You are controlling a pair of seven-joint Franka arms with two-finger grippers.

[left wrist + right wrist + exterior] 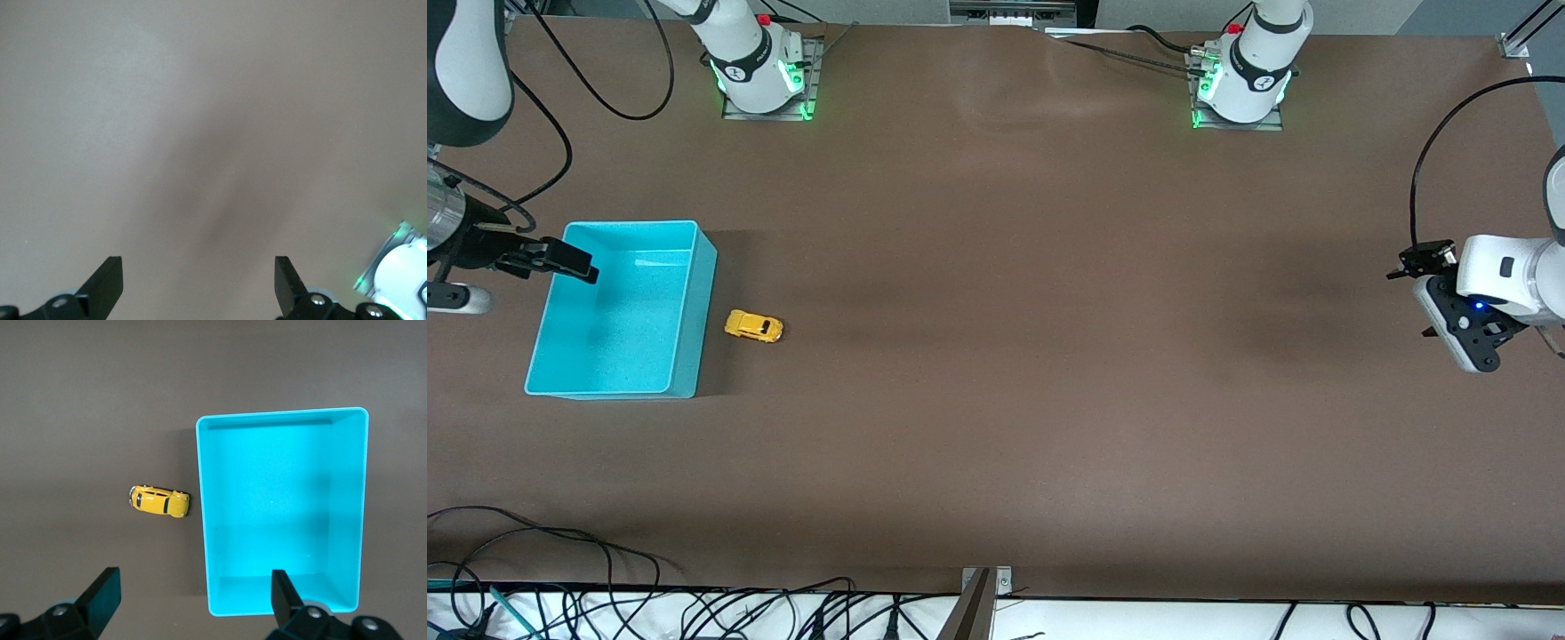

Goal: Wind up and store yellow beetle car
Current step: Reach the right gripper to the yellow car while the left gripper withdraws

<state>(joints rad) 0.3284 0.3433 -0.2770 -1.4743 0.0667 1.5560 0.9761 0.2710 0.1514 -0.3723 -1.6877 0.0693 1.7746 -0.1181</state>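
The yellow beetle car [753, 326] was found resting on the brown desk [1049, 356], just beside the turquoise bin [685, 311], on the side toward the left arm's end. The bin was seen to hold nothing. Neither winding nor storing appeared to have been begun; the approach was judged to be the step in hand. The right gripper [569, 258] was held above the bin's rim, released, its fingers spread with nothing between them. The left gripper [199, 283] was moving over bare desk at the left arm's end, likewise released and empty. A move sideways and down onto the small car would be called for next, with a narrow, well-centred grasp. No brand, label or writing could be read.
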